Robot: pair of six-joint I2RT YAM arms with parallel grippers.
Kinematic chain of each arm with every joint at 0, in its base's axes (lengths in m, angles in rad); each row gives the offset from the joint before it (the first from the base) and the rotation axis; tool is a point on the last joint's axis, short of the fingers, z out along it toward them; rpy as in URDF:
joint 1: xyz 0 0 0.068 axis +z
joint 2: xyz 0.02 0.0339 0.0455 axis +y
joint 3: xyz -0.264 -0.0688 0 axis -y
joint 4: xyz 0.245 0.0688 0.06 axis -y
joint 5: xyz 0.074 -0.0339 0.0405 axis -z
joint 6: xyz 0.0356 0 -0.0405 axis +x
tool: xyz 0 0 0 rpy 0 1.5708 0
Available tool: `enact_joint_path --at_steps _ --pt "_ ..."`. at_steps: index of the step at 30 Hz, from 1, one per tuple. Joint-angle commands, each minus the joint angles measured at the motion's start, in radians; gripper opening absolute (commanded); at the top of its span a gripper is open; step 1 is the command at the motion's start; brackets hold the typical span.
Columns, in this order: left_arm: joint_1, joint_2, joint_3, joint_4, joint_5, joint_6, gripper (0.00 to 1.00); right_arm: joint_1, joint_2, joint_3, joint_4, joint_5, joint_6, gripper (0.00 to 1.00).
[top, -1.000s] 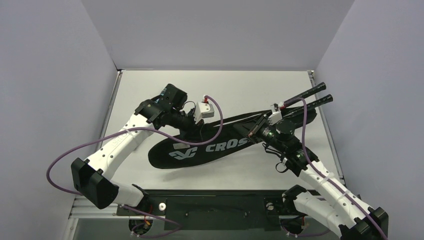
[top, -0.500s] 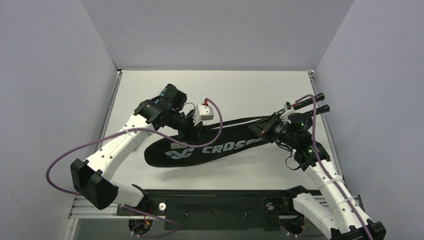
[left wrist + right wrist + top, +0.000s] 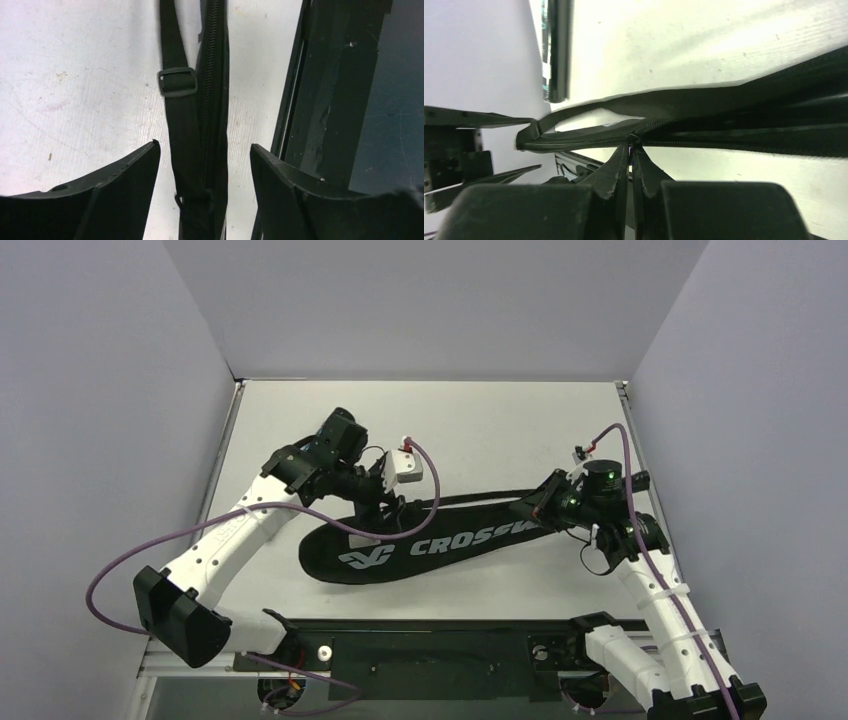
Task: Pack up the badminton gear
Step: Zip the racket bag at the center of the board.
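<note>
Left fingers [image 3: 120, 195] now spread wide astride the bag [image 3: 420, 540] edge and strap [image 3: 175, 85], right fingers [image 3: 619, 170] carried farther right with the zipper [image 3: 589, 137], more CROSSWAY lettering uncovered, a racket handle end still seen protruding past the bag's narrow end

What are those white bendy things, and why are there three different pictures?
Those are two robot arms, the left arm and the right arm, fixed at the near edge of a table. The wide picture comes from a camera looking down from above. The other two come from little cameras on the wrists, so you see each arm's pinching tool up close. On the table lies a long black bag lettered CROSSWAY. The left tool is open, with the bag's strap and zipped edge between its fingers. The right tool is shut, pinching the bag's zip.
</note>
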Motion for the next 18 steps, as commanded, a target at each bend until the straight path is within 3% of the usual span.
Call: enact_joint_path --at_steps 1,6,9,15,18 --pt "0.012 -0.087 -0.032 0.150 -0.027 -0.050 0.81 0.026 0.007 0.002 -0.017 0.046 -0.013 0.00" --pt "0.001 -0.100 0.016 0.332 -0.037 -0.150 0.83 0.190 0.028 0.017 -0.008 0.135 0.020 0.00" --pt "-0.020 -0.064 0.069 0.361 0.059 -0.183 0.84 0.227 0.026 0.016 0.007 0.157 0.038 0.00" --pt "-0.237 0.113 0.183 0.313 0.033 -0.105 0.86 0.256 0.025 0.062 0.005 0.173 0.046 0.00" --pt "-0.288 0.187 0.210 0.292 0.035 -0.101 0.87 0.283 0.030 0.084 0.001 0.196 0.049 0.00"
